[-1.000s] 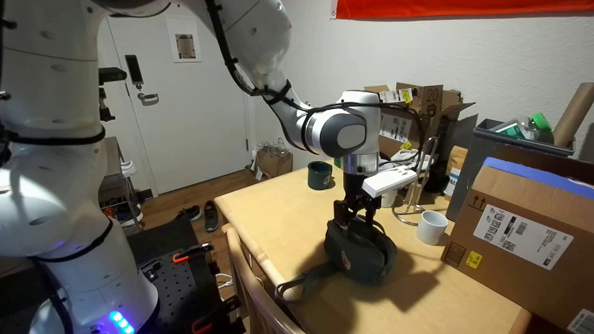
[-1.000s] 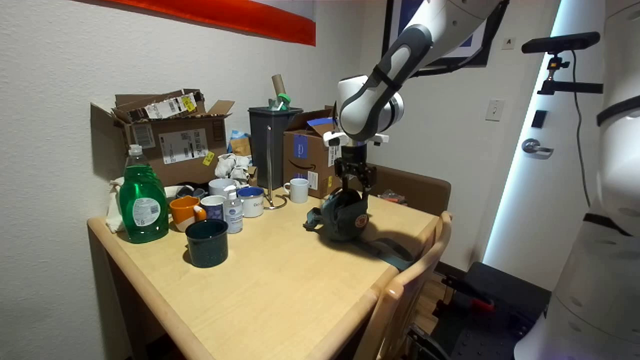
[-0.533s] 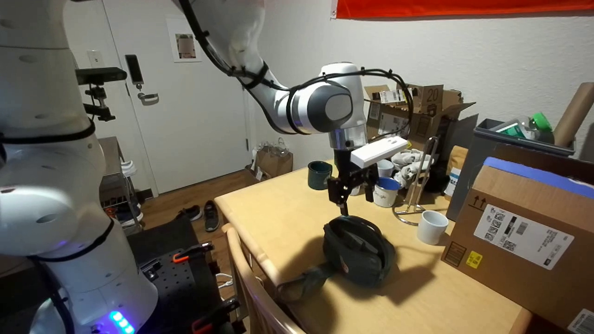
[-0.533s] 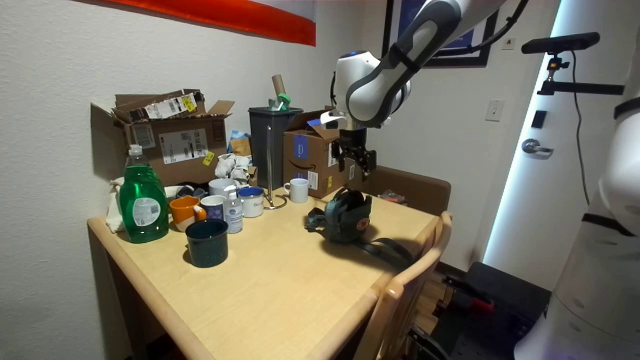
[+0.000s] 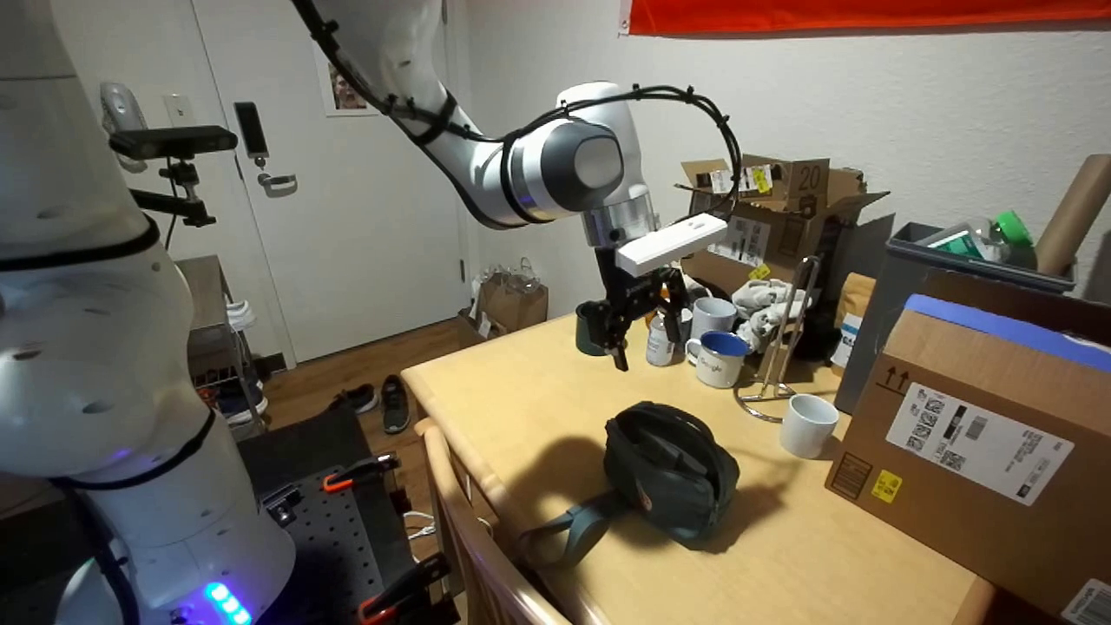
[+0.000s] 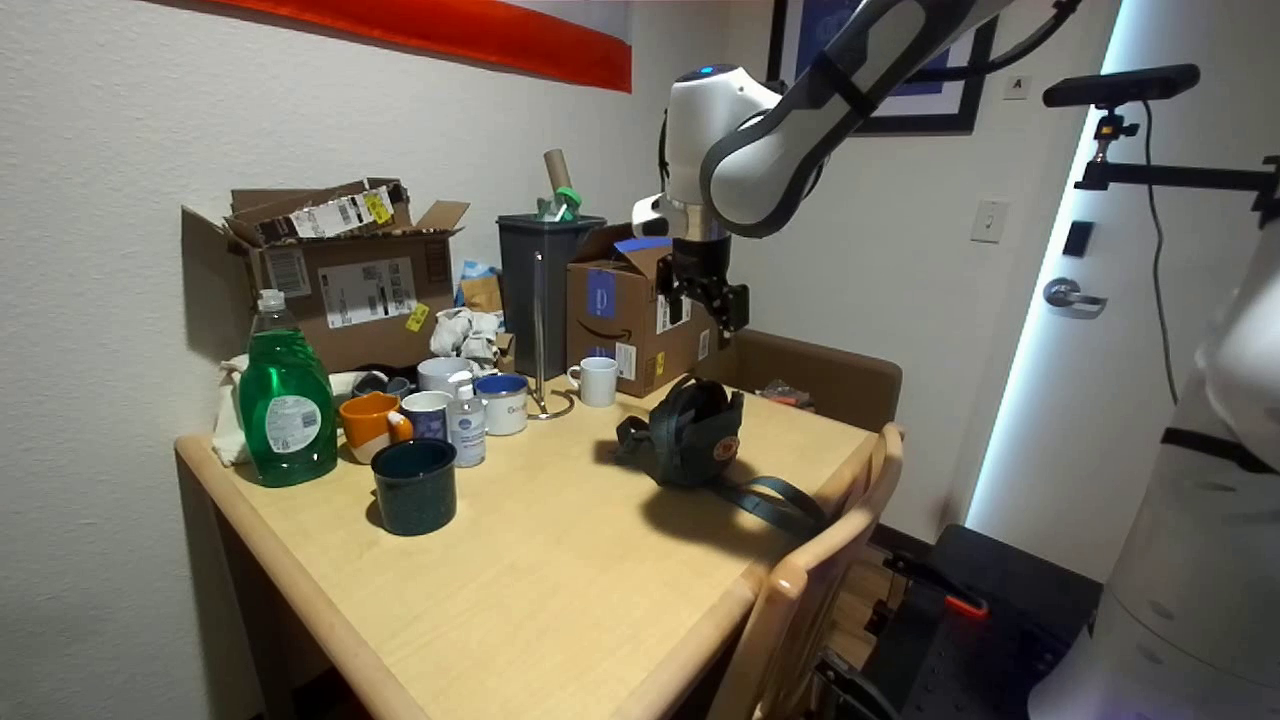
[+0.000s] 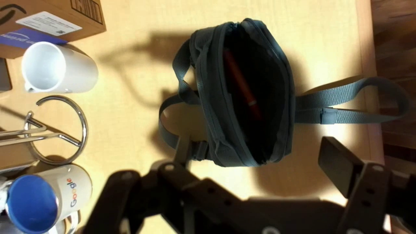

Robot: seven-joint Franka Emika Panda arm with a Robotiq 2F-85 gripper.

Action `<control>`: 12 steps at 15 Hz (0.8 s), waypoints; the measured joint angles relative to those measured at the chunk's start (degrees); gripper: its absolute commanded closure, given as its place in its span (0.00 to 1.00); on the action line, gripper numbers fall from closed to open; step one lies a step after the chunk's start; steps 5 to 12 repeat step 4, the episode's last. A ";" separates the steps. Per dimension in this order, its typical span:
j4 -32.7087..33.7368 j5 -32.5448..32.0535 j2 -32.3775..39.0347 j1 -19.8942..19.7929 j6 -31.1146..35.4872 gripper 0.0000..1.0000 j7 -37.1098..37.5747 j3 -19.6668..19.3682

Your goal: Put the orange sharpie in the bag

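In the wrist view, our sharpie (image 7: 241,81) lies inside the bag (image 7: 213,94), near twelve o'clock from our parted, empty fingers (image 7: 338,164), long axis eleven to five; we'd judge only retreat remains.

a furnished room, home or office, which of the two cannot be told: mugs (image 6: 415,490) and a bottle of green liquid (image 6: 288,390) crowd one end of a pale wooden table (image 6: 500,560), a wooden chair (image 6: 840,536) stands beside it, cardboard boxes (image 5: 963,434) sit by the wall (image 6: 100,120), and shoes (image 5: 395,405) lie on the floor (image 5: 430,351) near a white door (image 5: 364,226) with a lever handle (image 5: 279,181).
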 measured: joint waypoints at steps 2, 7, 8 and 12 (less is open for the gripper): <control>-0.29 0.00 -0.77 0.45 -1.18 0.00 2.57 0.71; -0.52 0.00 -1.20 0.81 -1.70 0.00 3.55 0.99; -0.52 0.00 -1.20 0.81 -1.70 0.00 3.55 0.99; -0.52 0.00 -1.20 0.81 -1.70 0.00 3.55 0.99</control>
